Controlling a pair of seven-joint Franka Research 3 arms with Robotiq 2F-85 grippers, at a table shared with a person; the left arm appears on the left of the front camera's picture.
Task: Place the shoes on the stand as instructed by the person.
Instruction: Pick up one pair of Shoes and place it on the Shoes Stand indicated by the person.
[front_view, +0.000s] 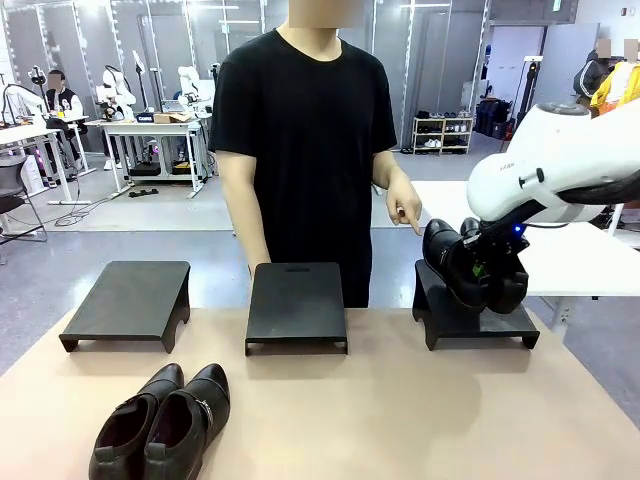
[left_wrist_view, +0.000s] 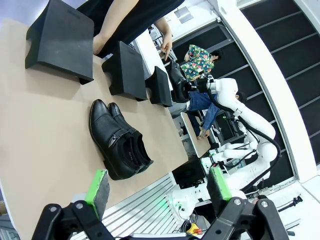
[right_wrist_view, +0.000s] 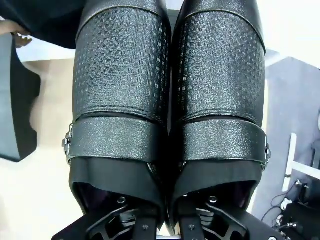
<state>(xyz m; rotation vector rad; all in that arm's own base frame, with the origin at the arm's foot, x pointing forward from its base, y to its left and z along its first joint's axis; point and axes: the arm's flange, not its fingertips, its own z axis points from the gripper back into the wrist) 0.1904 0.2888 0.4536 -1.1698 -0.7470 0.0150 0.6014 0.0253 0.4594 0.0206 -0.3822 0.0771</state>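
Over at the right stand (front_view: 478, 322), the right gripper (front_view: 497, 250) is clamped on the held pair (front_view: 462, 265) of shoes. It has them tilted rather than flat, right down at the stand's top. I honestly can't tell from the front whether they're touching it or just above it.

The right wrist cam shows the grip pretty well. The two shoes sit side by side, straps and buckles level, textured toes pointing away from the camera. The gripper (right_wrist_view: 167, 225) has one finger down in each opening, so it's pinching the two inner walls together. The dark edge of a stand (right_wrist_view: 15, 100) sits off to one side below them.

The person (front_view: 300, 130) stands at the far side behind the middle stand (front_view: 297, 305). One hand (front_view: 405, 212) is out with a finger pointing down, just beside the held pair and the right stand.

The loose pair (front_view: 165, 425) is on the table (front_view: 400, 420) at the near left. They're snug against each other, toes toward the stands, in front of the left stand (front_view: 130, 300) and just a little apart from it.

The left gripper (left_wrist_view: 158, 184) is spread wide with nothing between its green pads (left_wrist_view: 98, 186). It's up above the table's near edge, and the loose pair lies flat on the table out past its fingers. All three stands line up beyond that, and the right arm (left_wrist_view: 240, 105) is at the last one.
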